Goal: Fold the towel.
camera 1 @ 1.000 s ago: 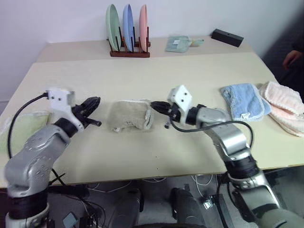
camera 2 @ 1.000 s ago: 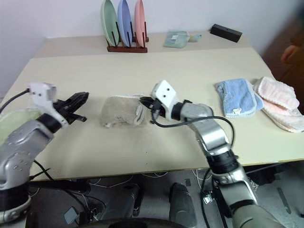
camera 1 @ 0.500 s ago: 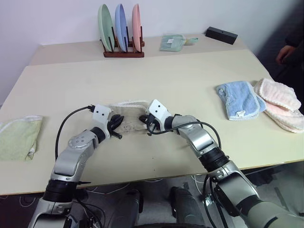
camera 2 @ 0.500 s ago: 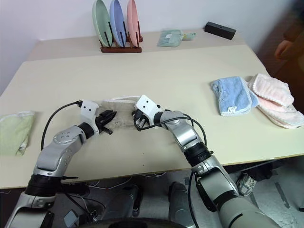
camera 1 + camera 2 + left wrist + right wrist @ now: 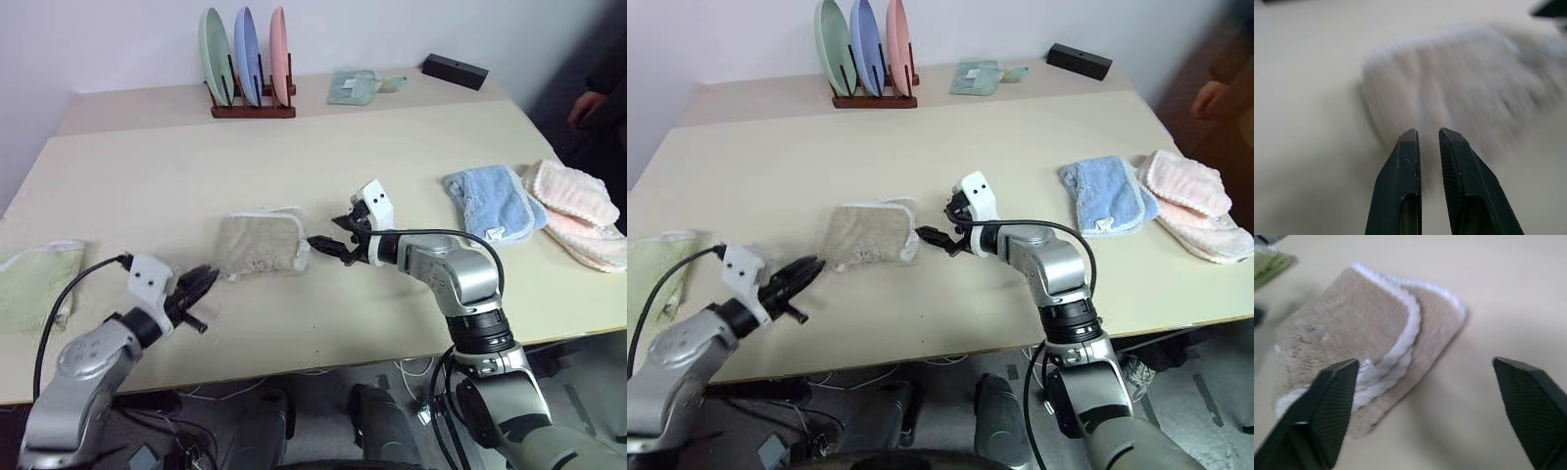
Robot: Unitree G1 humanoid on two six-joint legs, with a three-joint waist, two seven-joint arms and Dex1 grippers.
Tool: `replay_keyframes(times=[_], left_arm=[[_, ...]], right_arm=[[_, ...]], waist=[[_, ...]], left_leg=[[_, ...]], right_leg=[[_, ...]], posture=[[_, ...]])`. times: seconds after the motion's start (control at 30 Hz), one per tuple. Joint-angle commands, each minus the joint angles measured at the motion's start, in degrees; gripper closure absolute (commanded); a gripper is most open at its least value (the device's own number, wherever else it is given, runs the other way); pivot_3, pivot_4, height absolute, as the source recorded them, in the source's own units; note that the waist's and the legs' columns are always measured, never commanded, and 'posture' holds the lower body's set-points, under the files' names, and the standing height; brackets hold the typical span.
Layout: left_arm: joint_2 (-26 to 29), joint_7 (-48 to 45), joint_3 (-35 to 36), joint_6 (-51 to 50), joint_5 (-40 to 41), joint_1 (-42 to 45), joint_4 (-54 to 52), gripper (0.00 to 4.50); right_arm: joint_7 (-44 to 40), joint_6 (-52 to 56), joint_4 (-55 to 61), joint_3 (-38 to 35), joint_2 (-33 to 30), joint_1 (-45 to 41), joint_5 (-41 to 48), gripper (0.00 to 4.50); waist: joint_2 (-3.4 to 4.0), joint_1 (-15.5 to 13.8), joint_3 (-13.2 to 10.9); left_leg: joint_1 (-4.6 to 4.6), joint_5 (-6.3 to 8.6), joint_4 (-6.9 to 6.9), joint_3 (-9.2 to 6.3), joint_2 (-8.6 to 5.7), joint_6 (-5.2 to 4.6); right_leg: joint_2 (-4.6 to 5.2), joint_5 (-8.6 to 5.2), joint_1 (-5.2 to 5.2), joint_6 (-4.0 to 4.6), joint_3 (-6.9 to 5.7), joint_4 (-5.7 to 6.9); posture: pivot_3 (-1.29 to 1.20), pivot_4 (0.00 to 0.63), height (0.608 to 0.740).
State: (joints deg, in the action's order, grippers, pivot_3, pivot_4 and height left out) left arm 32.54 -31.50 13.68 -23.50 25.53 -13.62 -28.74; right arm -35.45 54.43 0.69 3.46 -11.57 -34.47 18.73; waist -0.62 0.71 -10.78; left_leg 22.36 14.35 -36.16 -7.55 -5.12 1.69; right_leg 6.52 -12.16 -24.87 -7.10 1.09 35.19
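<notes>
The towel (image 5: pixel 259 245) is beige with white corded edging and lies folded into a small rectangle in the middle of the table (image 5: pixel 392 147); its layered white edges (image 5: pixel 1400 350) face my right gripper. That right gripper (image 5: pixel 331 241) hovers just right of the towel, open, with its fingers (image 5: pixel 1334 401) spread wide and nothing between them. My left gripper (image 5: pixel 199 290) is near the table's front edge, to the front left of the towel and apart from it. Its fingertips (image 5: pixel 1409 142) stand almost together around nothing.
A light green folded towel (image 5: pixel 34 284) lies at the left edge. Blue (image 5: pixel 495 201) and pink (image 5: pixel 583 211) folded towels sit at the right. A rack of three plates (image 5: pixel 247 59), a green dustpan (image 5: pixel 353 86) and a black box (image 5: pixel 456 70) stand at the back. A person's hand (image 5: pixel 588 103) shows at the far right.
My right gripper has opened and drawn back to the right of the towel. My left gripper has pulled away from the towel, back and down toward the front edge.
</notes>
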Motion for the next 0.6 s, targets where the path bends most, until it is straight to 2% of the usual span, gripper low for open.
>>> replay_keyframes(times=[0.03, 0.27, 0.3, 0.37, 0.47, 0.6], left_arm=[[-1.0, 0.0, 1.3, 1.1, 1.6, -1.4, -5.2, 3.9], [-4.0, 1.4, -1.0, -0.2, 2.5, -3.7, -9.7, 3.9], [-4.3, 1.6, -1.5, -0.3, 2.3, -3.8, -9.8, 3.9], [-4.6, 1.9, -2.1, -0.3, 1.8, -4.0, -9.9, 3.9], [-5.1, 2.4, -2.7, -0.6, 1.7, -4.0, -10.0, 3.9], [-5.7, 2.9, -3.2, -0.7, 1.7, -3.8, -10.0, 3.9]], right_arm=[[2.2, 4.2, -1.0, -2.5, 3.6, -1.6, 4.0, 0.33], [6.1, 6.0, -10.4, -5.2, 10.8, -4.9, 6.5, 0.33], [6.6, 6.2, -11.6, -5.9, 11.7, -5.6, 7.0, 0.56], [7.1, 6.2, -12.9, -6.7, 12.7, -6.5, 7.5, 1.07], [8.0, 6.6, -14.1, -8.4, 14.0, -7.7, 8.9, 2.65], [9.1, 8.1, -12.5, -10.4, 14.8, -7.9, 11.3, 4.48]], waist=[[0.0, -0.1, 0.0], [0.0, 0.3, 0.0], [0.0, 0.4, 0.0], [0.01, 0.4, 0.0], [0.01, 0.4, 0.0], [0.02, 0.3, 0.0]], left_leg=[[0.0, -0.01, -0.04, -0.02, 0.0, 0.01], [-0.04, -0.01, 0.01, 0.0, -0.01, 0.01], [-0.04, -0.01, 0.01, 0.0, 0.01, 0.01], [-0.05, -0.01, 0.04, 0.0, 0.02, 0.01], [-0.04, -0.01, 0.04, 0.01, 0.01, 0.0], [-0.04, -0.01, 0.03, 0.0, 0.0, 0.01]], right_leg=[[0.0, -0.02, 0.04, 0.04, -0.02, 0.0], [0.0, 0.05, 0.04, -0.07, -0.02, 0.01], [-0.03, 0.06, 0.03, -0.06, -0.02, 0.01], [-0.05, 0.06, 0.0, -0.05, -0.02, 0.03], [-0.04, 0.06, 0.0, -0.05, -0.02, 0.03], [-0.03, 0.06, 0.0, -0.06, -0.02, 0.03]], posture=[[0.0, 0.15, 0.74], [0.0, 0.15, 0.74], [0.0, 0.15, 0.74], [0.0, 0.15, 0.74], [0.0, 0.15, 0.74], [0.0, 0.15, 0.74]])
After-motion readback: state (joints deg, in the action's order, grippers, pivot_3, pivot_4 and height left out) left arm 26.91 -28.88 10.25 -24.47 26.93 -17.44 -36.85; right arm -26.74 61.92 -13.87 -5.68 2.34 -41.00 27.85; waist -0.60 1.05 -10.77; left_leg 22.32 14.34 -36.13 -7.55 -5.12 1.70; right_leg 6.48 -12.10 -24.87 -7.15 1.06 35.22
